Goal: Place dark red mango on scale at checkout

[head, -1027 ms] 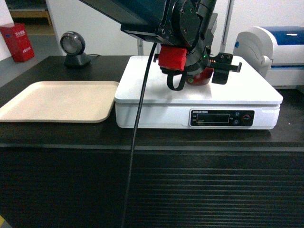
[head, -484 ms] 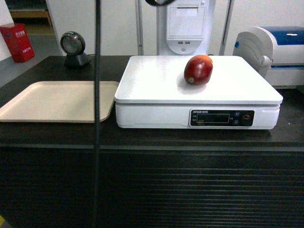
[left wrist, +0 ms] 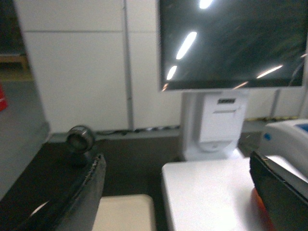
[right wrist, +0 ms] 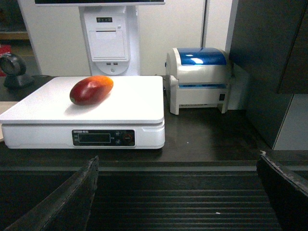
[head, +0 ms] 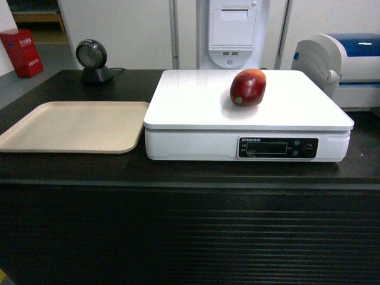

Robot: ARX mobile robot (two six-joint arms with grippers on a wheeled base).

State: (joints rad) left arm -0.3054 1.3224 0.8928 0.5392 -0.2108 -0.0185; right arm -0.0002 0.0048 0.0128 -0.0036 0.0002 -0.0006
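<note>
The dark red mango [head: 247, 87] lies on its side on the white scale [head: 196, 107], toward the back right of the platform, with nothing touching it. The scale stands on the dark checkout [head: 190, 237] counter with its ribbed front. No gripper shows in the head view. My left gripper [left wrist: 175, 163] is open and empty, high above the scale's [left wrist: 207, 192] left part; a sliver of the mango [left wrist: 257, 204] shows beside its right finger. My right gripper [right wrist: 178, 161] is open and empty, low in front of the ribbed panel [right wrist: 183, 202], with the mango [right wrist: 91, 90] ahead on the left.
A beige tray [head: 71, 124] lies left of the scale. A round barcode scanner [head: 92, 59] stands at the back left. A white and blue label printer [head: 344, 65] sits right of the scale. A white receipt printer stand [head: 233, 32] rises behind it.
One second ago an arm hung over the scale with its gripper around the mango. It let go and lifted out of the head view; the trailing cable is gone too. The mango stays put.
</note>
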